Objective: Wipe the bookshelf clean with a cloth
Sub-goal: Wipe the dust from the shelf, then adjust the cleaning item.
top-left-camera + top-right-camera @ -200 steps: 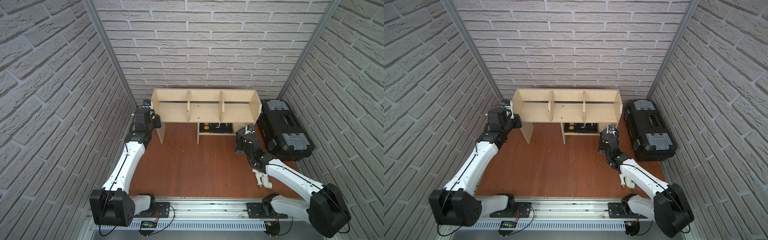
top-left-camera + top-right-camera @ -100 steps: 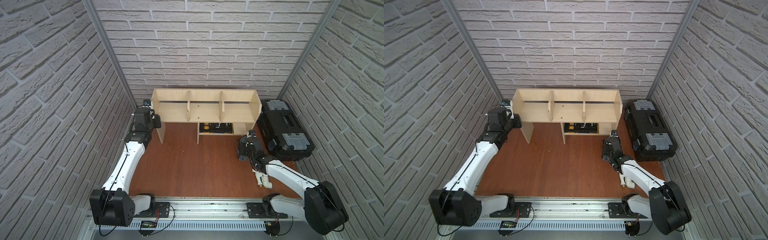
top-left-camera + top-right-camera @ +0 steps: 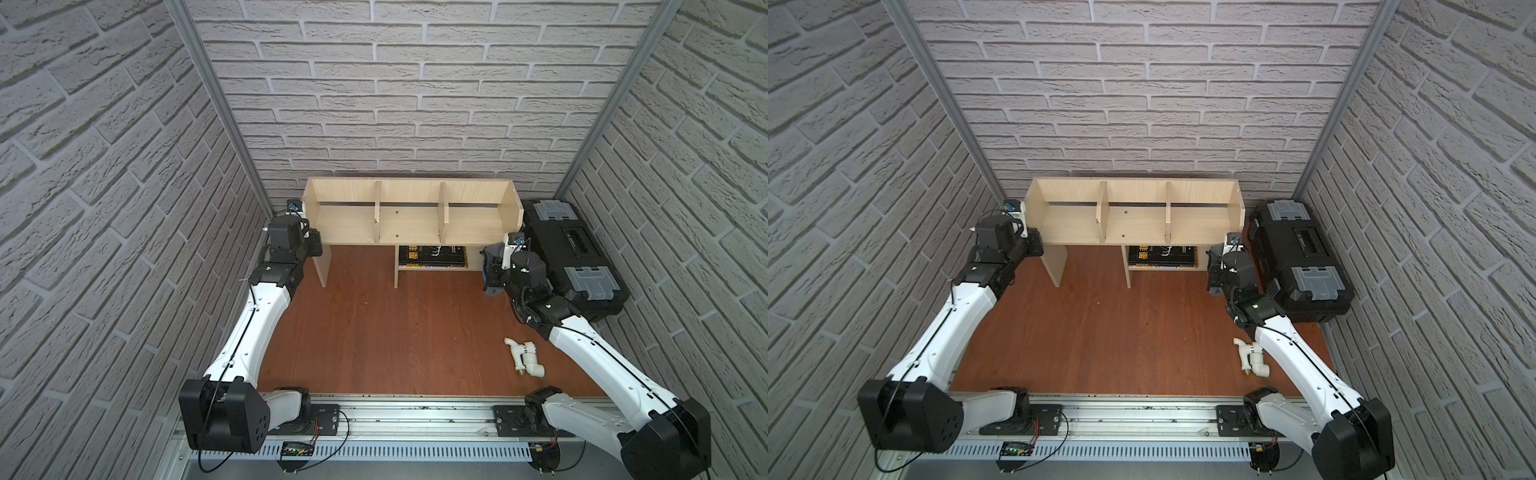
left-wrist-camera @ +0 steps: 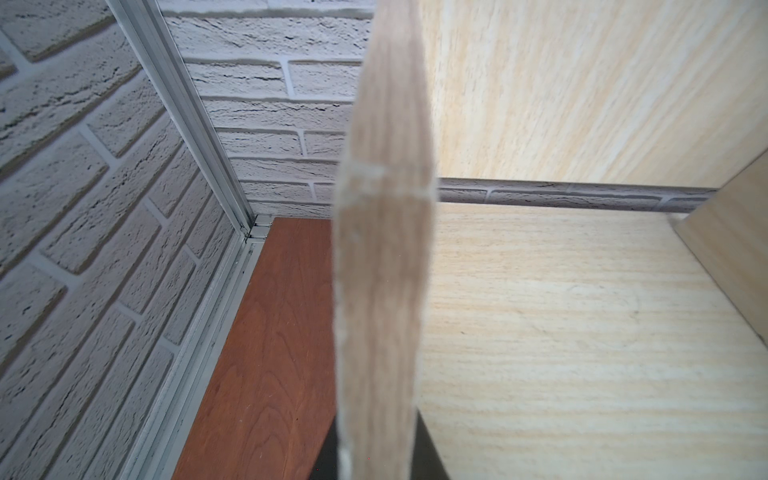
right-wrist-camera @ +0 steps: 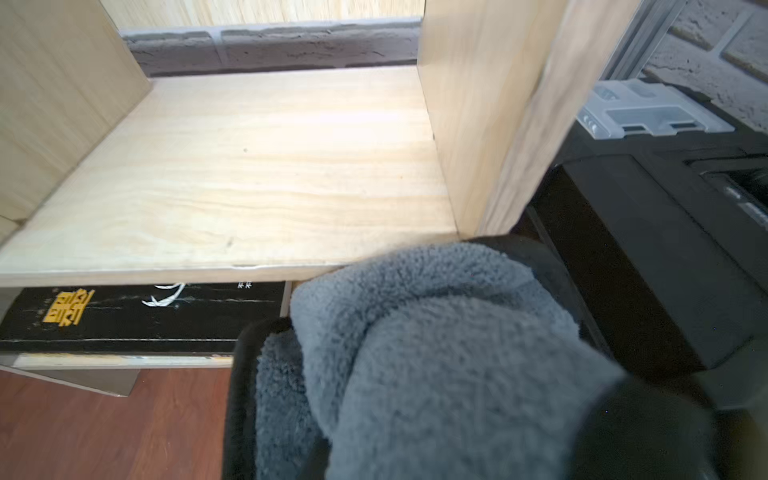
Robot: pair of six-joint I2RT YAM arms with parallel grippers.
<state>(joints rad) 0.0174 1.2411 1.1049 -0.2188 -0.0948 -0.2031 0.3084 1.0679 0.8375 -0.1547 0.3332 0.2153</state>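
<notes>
1. Grey fleece fills my right wrist feed. The soft fabric cloth, dark grey on one face and bright blue on the other [image 5: 436, 353], is wadded in the right gripper [image 5: 374, 328], which is pinching it tight.
2. That wad sits at the front lip of the wide light-wood bookshelf [image 3: 411, 216], hard by its right end panel and just below the upper board.
3. Here's the relation that matters. The bare board of the right-hand compartment lies ahead of the claw and a little above it, so I reckon the move is up and in over the lip.
4. The bookshelf's long axis runs end panel to end panel, across the claw's heading, so strokes should follow it. The right arm is nearer and has the cloth.
5. Over at the bookshelf's far end, the left gripper [image 3: 314, 244] is pressed together on the front edge of that end panel. Bracing it, I'd say.
6. Hard to read:
   - The right fingertips are buried in fleece.
   - I cannot tell whether the cloth touches the lip.
   - The left fingers are cut off at the frame edge.
7. Also in shot:
   - A flat black book with yellow lettering [image 3: 432, 255] lies on the bookshelf's lower shelf.
   - A black toolbox with grey latches [image 3: 577, 257] stands just beside the right end panel.
   - A white plastic pipe fitting [image 3: 524, 356] lies well in front of the bookshelf.
</notes>
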